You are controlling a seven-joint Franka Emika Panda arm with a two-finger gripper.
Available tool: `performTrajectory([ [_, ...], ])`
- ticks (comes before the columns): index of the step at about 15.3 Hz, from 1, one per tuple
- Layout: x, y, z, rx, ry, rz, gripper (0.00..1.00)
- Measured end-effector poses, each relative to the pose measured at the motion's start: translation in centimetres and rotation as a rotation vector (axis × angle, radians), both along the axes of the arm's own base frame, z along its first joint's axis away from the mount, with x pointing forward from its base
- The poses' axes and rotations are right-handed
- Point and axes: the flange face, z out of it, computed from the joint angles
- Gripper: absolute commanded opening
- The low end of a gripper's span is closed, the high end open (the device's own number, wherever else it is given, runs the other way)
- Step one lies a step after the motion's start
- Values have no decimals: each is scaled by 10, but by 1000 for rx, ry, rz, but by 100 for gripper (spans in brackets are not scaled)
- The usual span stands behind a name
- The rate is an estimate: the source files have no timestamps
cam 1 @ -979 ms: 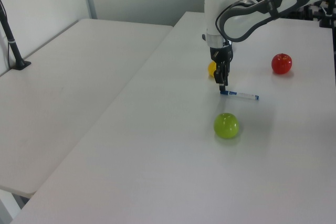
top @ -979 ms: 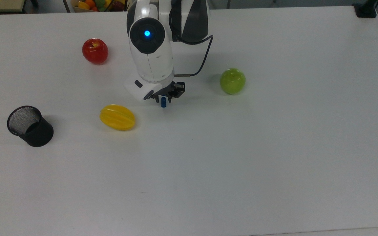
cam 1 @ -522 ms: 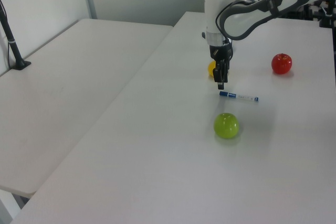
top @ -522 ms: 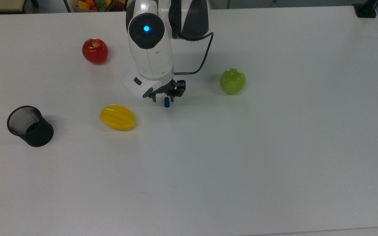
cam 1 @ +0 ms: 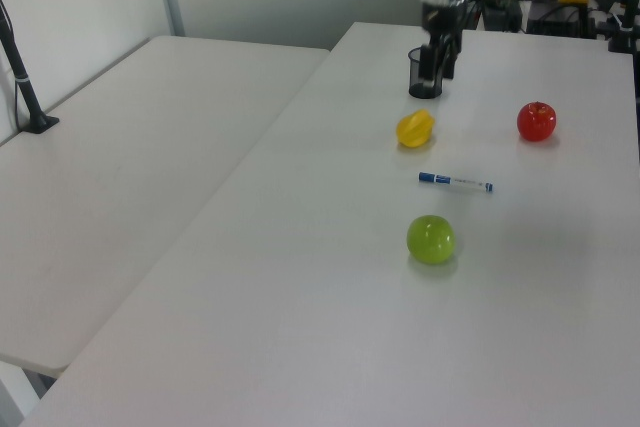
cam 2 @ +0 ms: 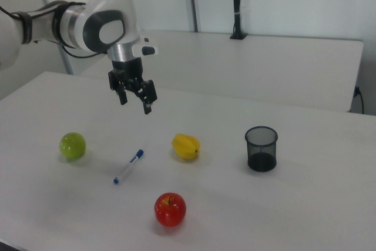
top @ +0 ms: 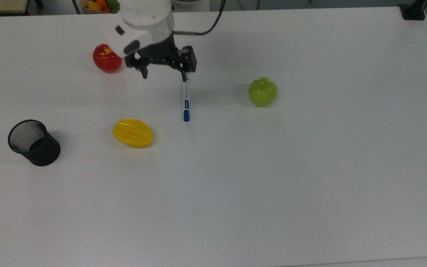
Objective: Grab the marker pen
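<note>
You have a plain white matte surface [top: 310, 185] in front of you, with a second pale table and a bare wall behind it in the left view. The marker pen [top: 186, 101] lies flat on it, a slim white barrel with a blue cap at the end nearer the top view's bottom edge, resting free between the yellow ridged fruit [top: 132, 132] and the green apple [top: 262, 91], touching neither. The hand [cam 2: 134, 101] hangs raised above the surface with its two dark fingers spread apart and nothing between them; in the right view it sits well above the pen. From here your main risk is the pen's shape: a smooth round barrel will roll if one finger meets it before the other, so a descent that is off-centre or turned along the barrel rather than across it could nudge it away. Coming down too far would jam the fingertips on the hard surface. The glossy red apple [top: 107, 58] lies close to the arm in the top view, and a careless sweep could knock it rolling. The black mesh cup [top: 33, 142] stands upright, well apart, and looks out of harm's way.
</note>
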Motion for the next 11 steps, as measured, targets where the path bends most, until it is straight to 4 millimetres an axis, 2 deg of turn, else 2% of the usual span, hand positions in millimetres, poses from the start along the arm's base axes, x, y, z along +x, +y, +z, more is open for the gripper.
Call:
performTrajectory([
  [3,-26,-34,50,10,-18,-50,100],
  [5,-43,-51,73,15,-19,-76,100],
  [8,-61,-67,92,21,-15,-102,100],
  [11,-67,-76,94,22,-12,-117,100],
])
